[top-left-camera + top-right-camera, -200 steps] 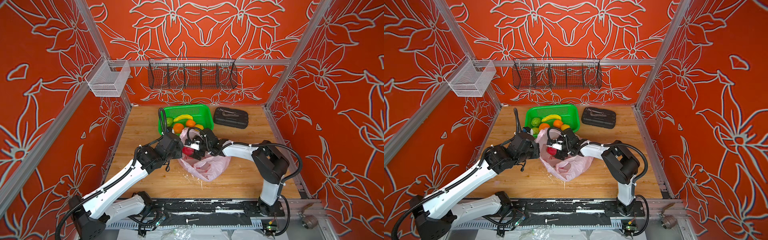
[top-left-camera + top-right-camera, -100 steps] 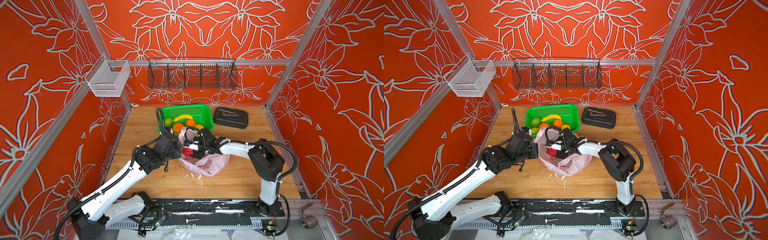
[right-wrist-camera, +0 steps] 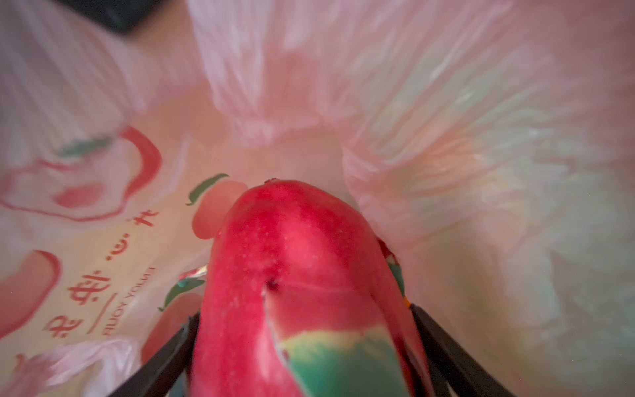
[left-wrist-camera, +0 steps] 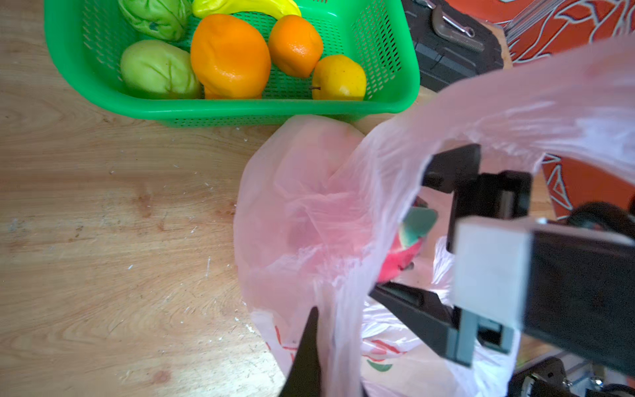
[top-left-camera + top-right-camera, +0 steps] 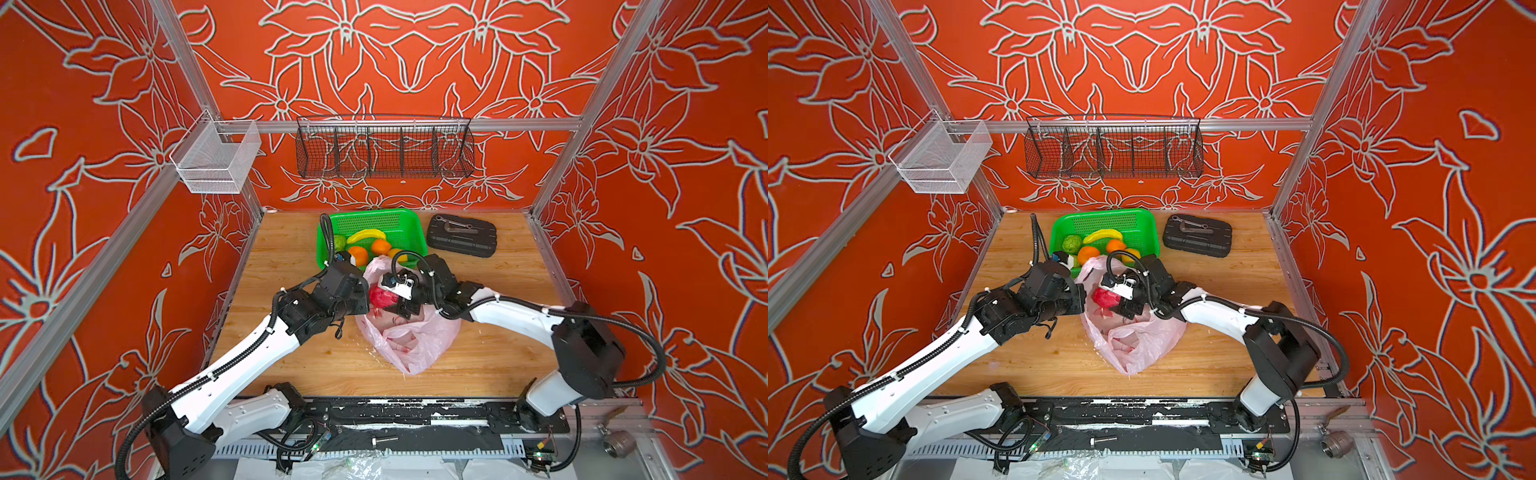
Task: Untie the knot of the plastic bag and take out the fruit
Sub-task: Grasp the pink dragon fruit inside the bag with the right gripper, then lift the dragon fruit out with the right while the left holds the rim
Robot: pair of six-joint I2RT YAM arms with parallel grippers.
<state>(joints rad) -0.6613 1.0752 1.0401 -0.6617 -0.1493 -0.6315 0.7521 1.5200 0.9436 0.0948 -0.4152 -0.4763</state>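
Because jaws of the left gripper [image 4: 318, 347] pinch the rim of the plastic bag [image 5: 411, 345] at mid-frame in both top views, its mouth gapes, letting the right gripper [image 3: 302, 326], jaws clamped on the dragon fruit [image 3: 292, 247] there, presumably draw it toward the green basket [image 5: 417, 232] above.

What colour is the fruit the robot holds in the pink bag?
Pink-red with green tips, the dragon fruit, clearest in the right wrist view.
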